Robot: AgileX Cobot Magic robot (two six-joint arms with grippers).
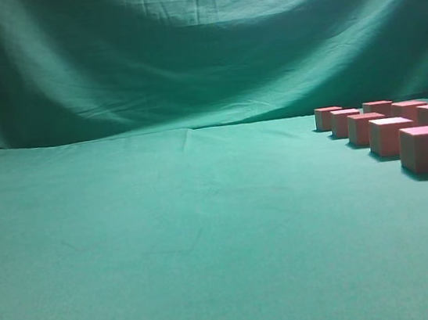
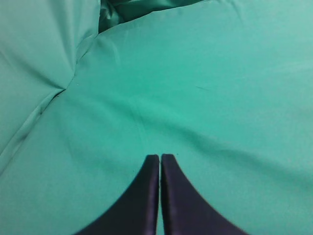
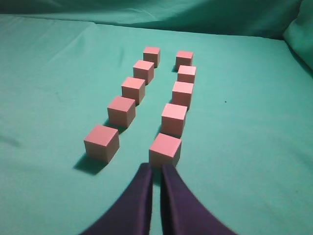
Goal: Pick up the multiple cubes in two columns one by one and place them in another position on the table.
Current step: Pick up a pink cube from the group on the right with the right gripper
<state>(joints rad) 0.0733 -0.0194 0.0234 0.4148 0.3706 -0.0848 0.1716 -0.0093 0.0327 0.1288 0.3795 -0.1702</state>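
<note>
Right wrist cam shows all ten cubes (image 3: 146, 95) in two columns on the green bench (image 3: 49, 88) just past the right fingers (image 3: 157, 169), nearly closed and empty, while left fingers (image 2: 160, 157) sit closed over bare cloth.

Only the fingers of each gripper show, and only in the wrist views; no arm, cable, screw or marking is in sight.

The left gripper (image 2: 160, 156) has two dark fingers (image 2: 142, 196), near black, smooth and matte. Each is broad at the 6 o'clock edge of its view and curves inward to a narrow, squared-off tip toward 12 o'clock, so the pair flares like a bell.

The right gripper (image 3: 156, 166) has the same two-finger build, its fingers (image 3: 134, 205) dark with a purple cast. They too widen toward 6 o'clock and taper upward to slim, blunt tips, with plain, unmarked surfaces.
</note>
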